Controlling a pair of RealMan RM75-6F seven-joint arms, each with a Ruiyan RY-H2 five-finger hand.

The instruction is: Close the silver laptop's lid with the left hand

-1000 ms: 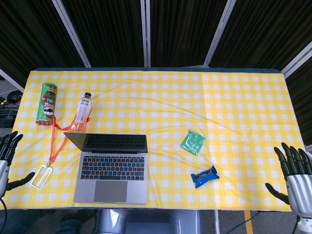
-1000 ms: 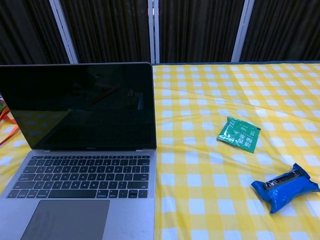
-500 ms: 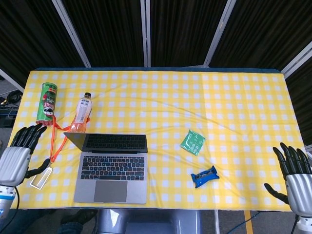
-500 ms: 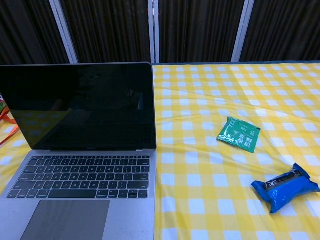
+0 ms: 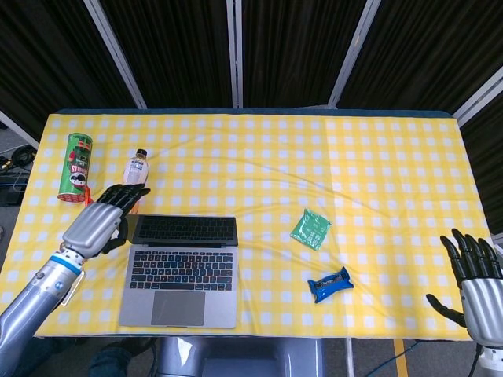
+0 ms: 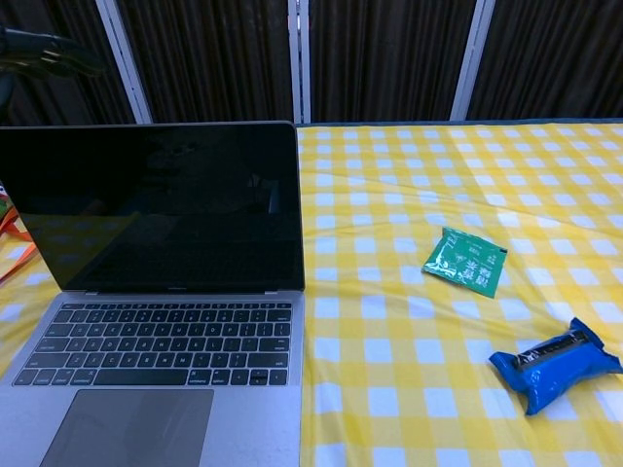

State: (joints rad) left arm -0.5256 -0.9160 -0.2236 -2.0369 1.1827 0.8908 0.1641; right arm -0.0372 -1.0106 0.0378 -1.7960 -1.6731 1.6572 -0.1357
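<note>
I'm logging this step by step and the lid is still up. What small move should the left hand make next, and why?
Probably carry the left hand a little further right and over the lid's top edge, so the fingers get behind the screen. The laptop stands fully open, and the hand hovers at the lid's left corner, fingers spread, not visibly pressing on it. From behind the edge it could push the lid forward and down.

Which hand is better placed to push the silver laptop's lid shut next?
Left hand: it hovers open beside the laptop lid's left edge. The right hand sits idle at the table's far right.
</note>
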